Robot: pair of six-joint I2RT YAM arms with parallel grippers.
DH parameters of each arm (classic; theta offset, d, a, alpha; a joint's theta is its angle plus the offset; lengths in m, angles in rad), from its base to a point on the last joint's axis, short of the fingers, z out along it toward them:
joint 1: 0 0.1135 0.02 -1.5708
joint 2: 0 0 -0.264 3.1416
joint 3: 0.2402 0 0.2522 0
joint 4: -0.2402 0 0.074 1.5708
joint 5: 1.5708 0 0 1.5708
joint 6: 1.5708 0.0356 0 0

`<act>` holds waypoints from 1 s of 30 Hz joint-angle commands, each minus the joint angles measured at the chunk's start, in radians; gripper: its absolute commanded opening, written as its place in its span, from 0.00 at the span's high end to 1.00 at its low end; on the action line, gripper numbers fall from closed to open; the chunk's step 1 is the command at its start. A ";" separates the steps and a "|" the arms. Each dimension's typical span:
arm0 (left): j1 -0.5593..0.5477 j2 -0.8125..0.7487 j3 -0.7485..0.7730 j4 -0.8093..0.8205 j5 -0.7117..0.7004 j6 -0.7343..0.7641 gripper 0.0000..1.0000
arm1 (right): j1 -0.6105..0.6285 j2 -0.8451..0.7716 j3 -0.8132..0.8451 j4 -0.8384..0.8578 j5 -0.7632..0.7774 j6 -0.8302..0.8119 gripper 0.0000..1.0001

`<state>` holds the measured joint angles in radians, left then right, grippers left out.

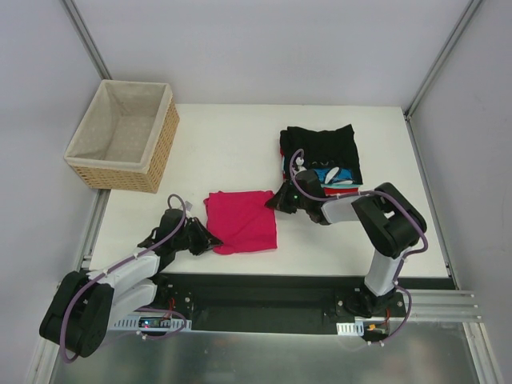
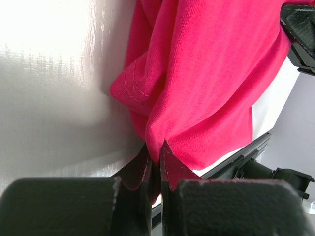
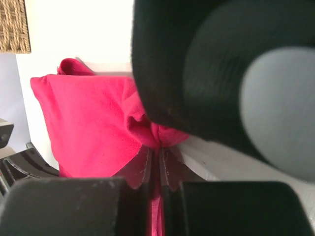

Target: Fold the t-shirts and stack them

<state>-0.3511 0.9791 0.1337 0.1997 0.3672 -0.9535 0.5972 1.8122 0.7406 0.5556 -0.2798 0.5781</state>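
1. A wicker basket [image 1: 160, 152] with a pale lining stands at the far left, partly off the corner of the white worktop [image 1: 232, 140]. It is well apart from all the cloth.
2. A stack of folded shirts lies at the far right. A black tee [image 1: 322, 144] is on top, a blue-white patterned shirt [image 1: 330, 174] shows at its near edge, and a red shirt [image 1: 285, 166] appears only as a thin strip on the left side and along the near edge.
3. The right arm [image 1: 344, 210] reaches leftward just in front of that stack, and its cable loops over the stack's near left corner.
4. The crimson-pink tee [image 1: 242, 221] lies flat in the near middle of the worktop, between the two hands and clear of the stack.
5. It is folded into a near-square, a little wider left to right than it is deep. Its sides sit slightly askew to the worktop's edges, with the near edge shifted to the right of the far edge.
6. The left hand [image 1: 211, 240] is closed on the tee's near-left corner. In the left wrist view the fingertips pinch a fold, with a stitched hem bunched just above them.
7. The right hand [image 1: 276, 200] is closed on the far-right corner, diagonally opposite, and the cloth puckers where it is pinched.
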 commanded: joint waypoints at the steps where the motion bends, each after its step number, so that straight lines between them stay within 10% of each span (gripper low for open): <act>1: 0.014 -0.014 -0.028 -0.103 -0.004 0.039 1.00 | 0.029 -0.068 0.036 -0.081 0.045 -0.061 0.99; 30: -0.026 0.280 0.704 -0.186 0.061 0.194 1.00 | -0.101 -0.447 0.319 -0.499 0.215 -0.340 1.00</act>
<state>-0.3531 1.1904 0.6842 -0.0006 0.4126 -0.7929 0.5667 1.4403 0.9947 0.0879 -0.0746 0.2737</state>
